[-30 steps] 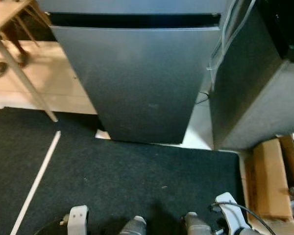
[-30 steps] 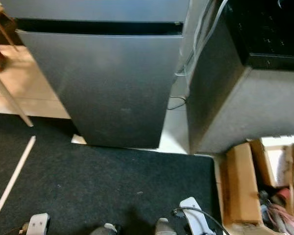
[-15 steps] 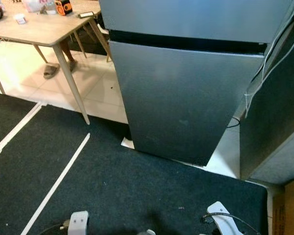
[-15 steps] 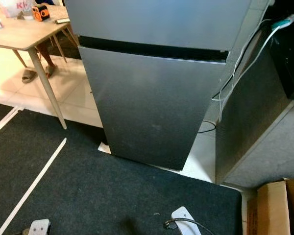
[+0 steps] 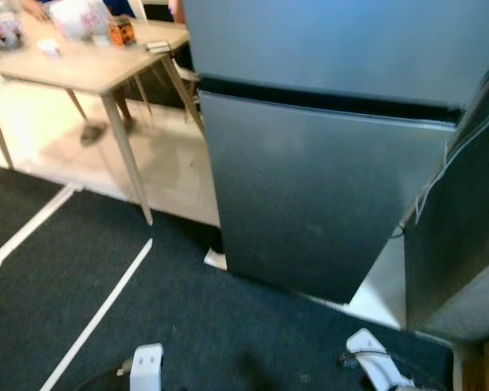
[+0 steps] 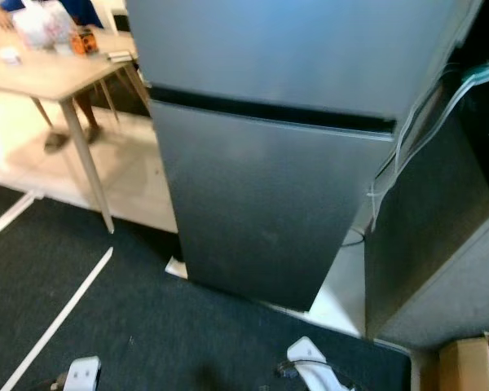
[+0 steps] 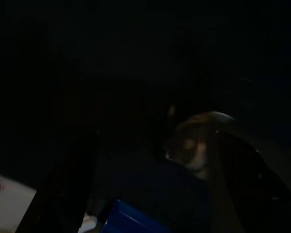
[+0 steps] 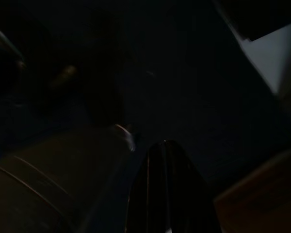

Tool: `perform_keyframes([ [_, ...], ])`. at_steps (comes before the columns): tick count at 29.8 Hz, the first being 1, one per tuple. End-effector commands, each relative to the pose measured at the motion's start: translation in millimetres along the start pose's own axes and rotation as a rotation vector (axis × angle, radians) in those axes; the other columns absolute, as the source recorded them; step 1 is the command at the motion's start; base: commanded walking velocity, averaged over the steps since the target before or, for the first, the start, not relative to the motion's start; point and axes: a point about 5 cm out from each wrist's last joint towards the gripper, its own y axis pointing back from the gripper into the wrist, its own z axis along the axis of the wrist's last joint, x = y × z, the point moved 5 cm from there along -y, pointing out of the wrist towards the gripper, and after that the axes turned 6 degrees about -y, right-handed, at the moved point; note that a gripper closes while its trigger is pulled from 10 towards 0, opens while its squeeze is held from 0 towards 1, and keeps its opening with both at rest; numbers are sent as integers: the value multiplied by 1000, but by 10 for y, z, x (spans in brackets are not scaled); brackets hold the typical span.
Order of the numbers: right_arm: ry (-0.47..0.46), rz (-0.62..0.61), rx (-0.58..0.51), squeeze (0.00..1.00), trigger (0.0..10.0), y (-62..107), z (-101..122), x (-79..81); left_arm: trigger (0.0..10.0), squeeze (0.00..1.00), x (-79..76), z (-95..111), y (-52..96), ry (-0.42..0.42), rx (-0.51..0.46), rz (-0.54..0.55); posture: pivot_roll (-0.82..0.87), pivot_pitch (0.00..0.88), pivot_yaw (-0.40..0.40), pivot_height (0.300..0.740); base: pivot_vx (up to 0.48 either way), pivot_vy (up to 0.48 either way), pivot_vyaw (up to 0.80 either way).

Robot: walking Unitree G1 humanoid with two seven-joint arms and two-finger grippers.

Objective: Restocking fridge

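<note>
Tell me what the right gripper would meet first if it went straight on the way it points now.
Most likely the dark carpet: the right gripper hangs pointing down at it, though the view is very dark.

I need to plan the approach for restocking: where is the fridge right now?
The fridge stands straight ahead in the head views, doors shut, at the far edge of the dark carpet, with a wooden table on its left.

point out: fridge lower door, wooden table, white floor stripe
fridge lower door (image 5: 310, 195), left eye view, middle of the door panel
wooden table (image 5: 81, 69), left eye view, bare tabletop
white floor stripe (image 6: 57, 322), right eye view, midway along the stripe
</note>
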Motion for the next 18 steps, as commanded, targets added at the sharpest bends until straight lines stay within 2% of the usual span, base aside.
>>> perform_keyframes([
  [1,1,7,-9,0,10000,-7,17,31,10000,0,-4,-62,11,19,16,1,-17,2,-5,740,0,0,681],
  [5,15,23,-9,0,10000,-21,7,103,10000,0,-37,-133,27,22,27,-16,-17,0,-2,740,0,0,681],
  [7,9,32,10,0,10000,-24,-76,152,10000,0,-12,-206,47,23,52,-9,-10,0,9,740,0,0,675],
  [18,-11,35,28,0,10000,-23,-180,202,10000,0,27,-144,38,34,38,-5,-9,4,29,740,0,0,676],
])
